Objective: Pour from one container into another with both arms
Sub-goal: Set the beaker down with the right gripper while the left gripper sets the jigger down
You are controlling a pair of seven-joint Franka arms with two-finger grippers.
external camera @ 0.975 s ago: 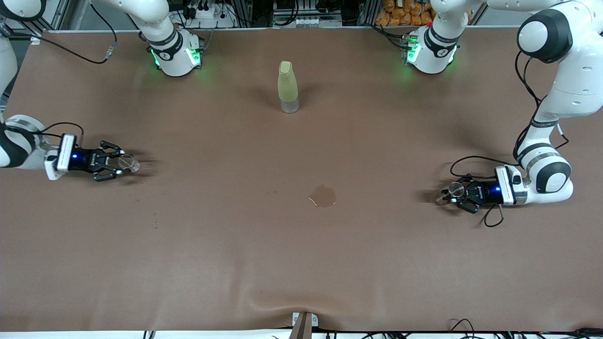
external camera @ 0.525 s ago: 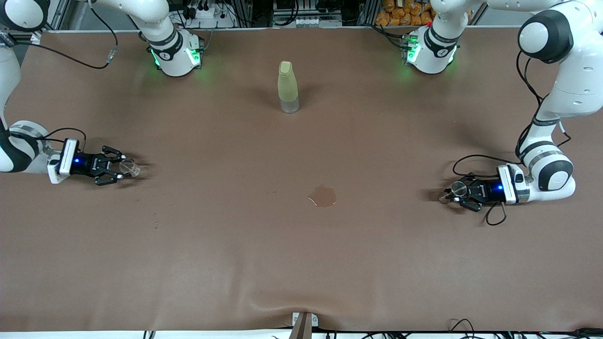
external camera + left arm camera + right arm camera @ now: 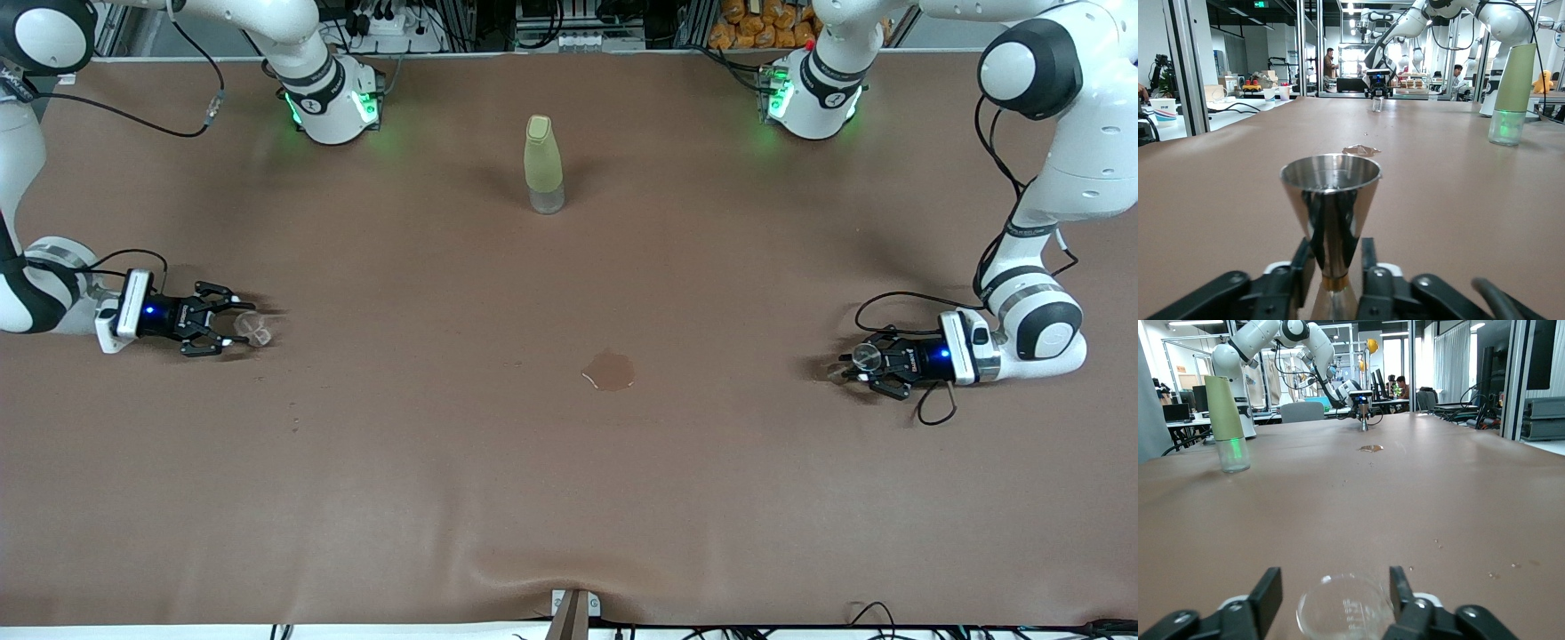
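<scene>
Brown table [image 3: 569,480], puddle [image 3: 610,371] mid-table. My right gripper [image 3: 233,329] open around fragile, slick glass cup [image 3: 252,327]. Left gripper [image 3: 855,366] loosely flanks rigid steel jigger [image 3: 1330,212] waist, best hold.

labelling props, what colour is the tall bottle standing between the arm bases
The bottle is pale yellow-green with a clear base, best seen in the left wrist view.

A brown table [image 3: 569,498] fills the frame. A yellow-green bottle [image 3: 543,164] stands at upper centre, a small puddle [image 3: 610,370] lies just below centre, a glass cup [image 3: 252,326] rests at mid-left, and a steel jigger [image 3: 859,358] stands at mid-right.
</scene>
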